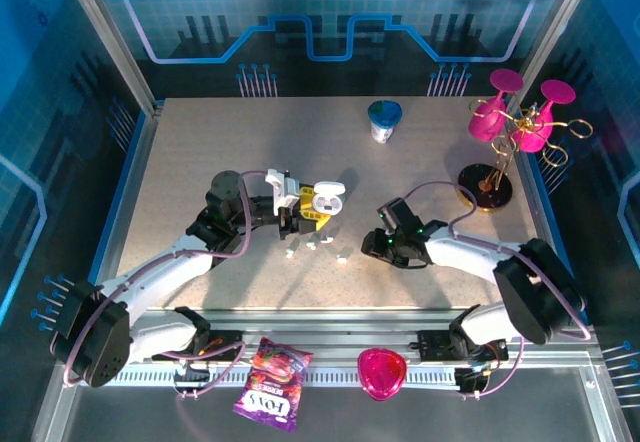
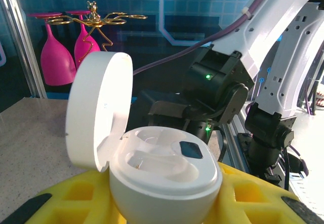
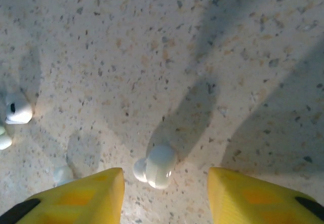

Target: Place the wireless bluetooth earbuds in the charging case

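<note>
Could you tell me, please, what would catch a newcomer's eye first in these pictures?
The open white case, lid up, held in the left end effector in the middle of the table, stands out first. Next come the pink glasses hanging on a gold rack at the far right. Nearer, a white earbud lies between the right end effector's yellow fingers, with gaps on both sides.

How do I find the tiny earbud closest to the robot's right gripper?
Look at the speckled table, then the right gripper and its yellow fingers. The white earbud lies on the table between them, alone, while the other earbuds sit off to one side.
</note>
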### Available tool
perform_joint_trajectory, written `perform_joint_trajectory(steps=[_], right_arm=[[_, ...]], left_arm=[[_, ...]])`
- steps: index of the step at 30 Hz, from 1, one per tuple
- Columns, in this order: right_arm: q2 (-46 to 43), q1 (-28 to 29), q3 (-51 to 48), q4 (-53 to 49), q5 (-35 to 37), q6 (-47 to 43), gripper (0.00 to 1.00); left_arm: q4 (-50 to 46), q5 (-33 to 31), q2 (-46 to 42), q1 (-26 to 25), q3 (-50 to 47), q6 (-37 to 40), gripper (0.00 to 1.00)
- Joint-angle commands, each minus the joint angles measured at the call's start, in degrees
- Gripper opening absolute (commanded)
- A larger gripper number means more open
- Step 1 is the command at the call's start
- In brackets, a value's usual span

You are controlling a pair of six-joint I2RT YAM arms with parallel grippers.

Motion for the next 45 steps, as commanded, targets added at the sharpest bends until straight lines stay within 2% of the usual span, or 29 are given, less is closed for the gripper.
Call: perform_joint_trajectory(steps=[1,8,27,36,45], right_arm=[[2.8,0.0,4.0,-5.7,1.7,2.9,0.37],[5.6,0.0,6.2,-6.6,1.5,3.3,0.28],[7.5,-0.1,8.0,-8.5,1.5,1.4,0.12],[1.8,0.0,13.0,-19.6,10.4,-4.8,0.12],[-4.6,2.3,26.7,-33.9,20.0,-10.8,0.13]], left_arm=[[0.3,2.0,-1.2,0.4,1.0,0.4,0.32],[0.1,1.9,-1.4,0.4,0.9,0.4,0.32],[-0.1,1.7,-0.6,0.4,1.2,0.8,0.32],[-0.4,-1.5,2.5,0.4,0.2,3.0,0.32],[4.2,-2.3,10.6,0.4,1.0,1.3,0.32]])
